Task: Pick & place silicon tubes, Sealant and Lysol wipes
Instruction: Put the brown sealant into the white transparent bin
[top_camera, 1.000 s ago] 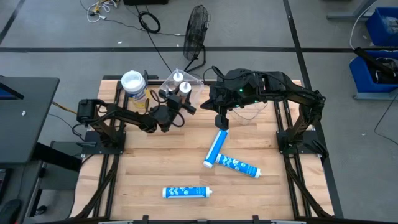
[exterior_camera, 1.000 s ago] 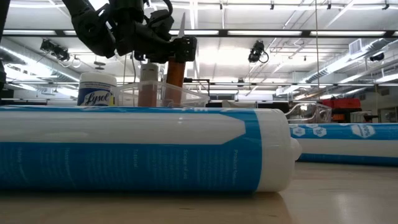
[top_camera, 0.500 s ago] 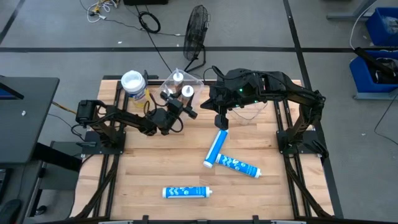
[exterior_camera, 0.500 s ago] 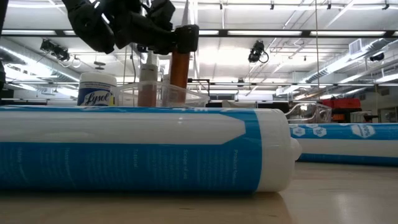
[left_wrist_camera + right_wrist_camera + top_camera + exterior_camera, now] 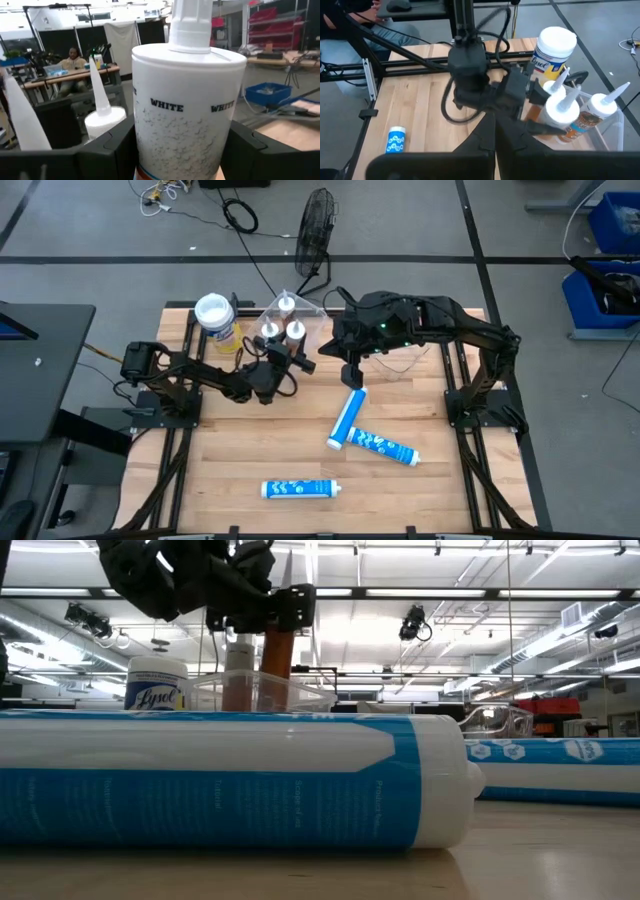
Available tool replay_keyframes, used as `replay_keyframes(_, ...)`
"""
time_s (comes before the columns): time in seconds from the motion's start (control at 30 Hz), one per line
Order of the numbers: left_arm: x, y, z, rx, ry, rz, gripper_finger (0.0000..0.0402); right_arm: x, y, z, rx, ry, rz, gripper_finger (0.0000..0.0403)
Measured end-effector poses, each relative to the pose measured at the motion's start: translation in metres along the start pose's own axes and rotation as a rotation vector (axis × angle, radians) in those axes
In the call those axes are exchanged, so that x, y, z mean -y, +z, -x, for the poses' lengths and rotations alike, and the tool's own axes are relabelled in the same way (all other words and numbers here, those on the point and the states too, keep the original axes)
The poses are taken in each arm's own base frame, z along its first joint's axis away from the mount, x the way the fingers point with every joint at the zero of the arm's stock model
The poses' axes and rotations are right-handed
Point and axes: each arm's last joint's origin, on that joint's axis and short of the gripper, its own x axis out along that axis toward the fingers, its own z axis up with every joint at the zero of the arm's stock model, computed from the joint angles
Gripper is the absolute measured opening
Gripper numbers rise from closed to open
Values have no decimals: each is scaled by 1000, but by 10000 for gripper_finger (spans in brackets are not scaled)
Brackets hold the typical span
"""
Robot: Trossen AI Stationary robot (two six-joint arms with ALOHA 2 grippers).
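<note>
Grey floor (image 5: 100,240), black fan (image 5: 318,220), blue bins (image 5: 612,225), ceiling lights (image 5: 520,592)

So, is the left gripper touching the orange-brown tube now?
Touching. The left wrist view shows the tube pressed between both dark fingers of the left gripper, no gap either side; the low view agrees.

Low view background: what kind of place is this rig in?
Most likely a robotics lab or workshop in an industrial-type hall. The low view shows an open ceiling with strip lights and exposed ducts; the high view shows a grey floor with loose cables and blue storage bins beside the wooden table.
</note>
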Motion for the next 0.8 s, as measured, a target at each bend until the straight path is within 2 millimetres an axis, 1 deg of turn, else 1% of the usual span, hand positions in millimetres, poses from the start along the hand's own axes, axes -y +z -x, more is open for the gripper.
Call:
replay_keyframes(0.17, 1, -8, -1, -43, -1, 5, 216, 0, -1, -9, -8, 0, 5, 1)
replay_keyframes(0.37, 0, -19, -4, -96, 5, 27, 216, -1, -9, -23, -53, 0, 4, 1)
replay_keyframes(0.5, -1, -26, -4, -131, 6, 13, 216, -2, -9, -29, -38, 13, 2, 1)
replay_keyframes(0.8, -1, -35, -3, -184, -34, 36, 218, -2, -7, -30, -15, 26, -1, 1)
